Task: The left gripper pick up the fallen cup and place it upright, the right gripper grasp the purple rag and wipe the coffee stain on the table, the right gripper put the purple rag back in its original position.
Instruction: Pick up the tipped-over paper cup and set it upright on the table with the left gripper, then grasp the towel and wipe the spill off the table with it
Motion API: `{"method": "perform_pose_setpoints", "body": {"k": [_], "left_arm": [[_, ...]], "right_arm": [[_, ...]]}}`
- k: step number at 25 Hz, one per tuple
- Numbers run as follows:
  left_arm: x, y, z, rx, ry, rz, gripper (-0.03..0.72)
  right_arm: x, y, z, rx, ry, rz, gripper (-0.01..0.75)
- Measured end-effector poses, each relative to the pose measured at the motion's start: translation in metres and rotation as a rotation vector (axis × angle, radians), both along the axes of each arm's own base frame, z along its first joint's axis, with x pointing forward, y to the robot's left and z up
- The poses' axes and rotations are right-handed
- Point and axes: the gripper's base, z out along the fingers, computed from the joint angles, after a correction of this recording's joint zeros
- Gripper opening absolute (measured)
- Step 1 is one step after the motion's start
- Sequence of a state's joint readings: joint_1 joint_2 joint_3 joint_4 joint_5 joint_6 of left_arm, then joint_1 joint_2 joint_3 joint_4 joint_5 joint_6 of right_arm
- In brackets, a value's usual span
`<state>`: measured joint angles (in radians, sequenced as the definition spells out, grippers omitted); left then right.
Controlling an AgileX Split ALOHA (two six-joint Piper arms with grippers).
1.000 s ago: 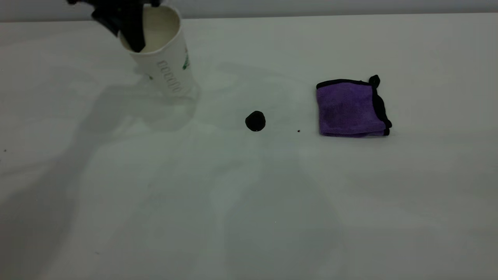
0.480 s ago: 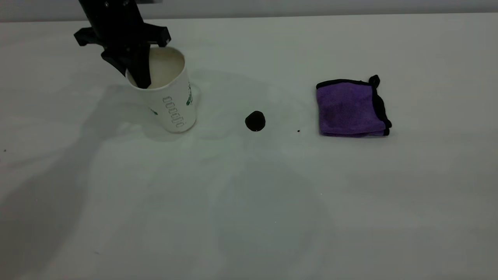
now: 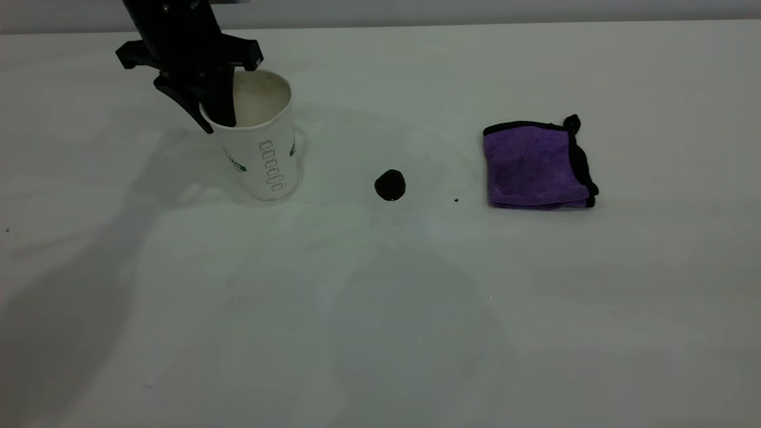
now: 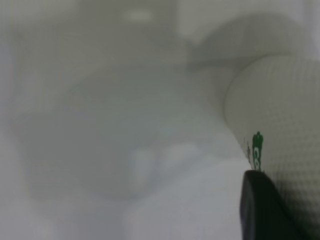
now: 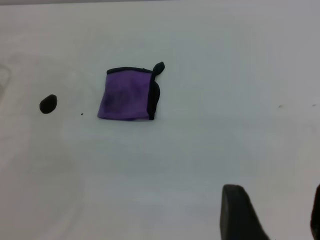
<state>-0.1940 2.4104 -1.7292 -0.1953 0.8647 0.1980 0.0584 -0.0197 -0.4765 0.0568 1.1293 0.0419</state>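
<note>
The cup [image 3: 261, 139] stands near the far left of the table [image 3: 380, 309], mouth up, its long axis close to vertical with a slight lean, base apparently on the surface. The left gripper [image 3: 213, 116] comes from above, jaws opening across the cup's rim wall: one finger inside the mouth, one outside. Release therefore calls for letting the jaws finish parting and lifting straight up along that axis. The coffee stain [image 3: 390, 185] lies between the cup and the purple rag [image 3: 537, 164]. The right gripper [image 5: 272, 212], jaws parted, hangs well apart from the rag.
</note>
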Motion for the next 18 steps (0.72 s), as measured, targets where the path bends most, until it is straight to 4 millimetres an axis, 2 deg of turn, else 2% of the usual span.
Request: {"method": "perform_pose_setpoints", "body": {"k": [4,8,10,13,18], "left_arm": [[0.001,0.000,0.001,-0.001,-0.003,0.000,0.325],[0.005,-0.001,0.014,-0.007,-0.018,-0.005,0.387],[0.008,-0.003,0.030,-0.012,-0.038,-0.011,0.396],[0.009,-0.008,0.064,-0.024,-0.071,-0.029,0.398],[0.000,-0.023,0.137,-0.044,-0.135,-0.077,0.401]], "right_arm": [[0.000,0.000,0.000,-0.001,0.000,0.000,0.391],[0.000,0.000,0.000,0.000,0.000,0.000,0.391],[0.000,0.000,0.000,0.000,0.000,0.000,0.391],[0.000,0.000,0.000,0.000,0.000,0.000,0.391],[0.000,0.000,0.000,0.001,0.000,0.000,0.391]]}}
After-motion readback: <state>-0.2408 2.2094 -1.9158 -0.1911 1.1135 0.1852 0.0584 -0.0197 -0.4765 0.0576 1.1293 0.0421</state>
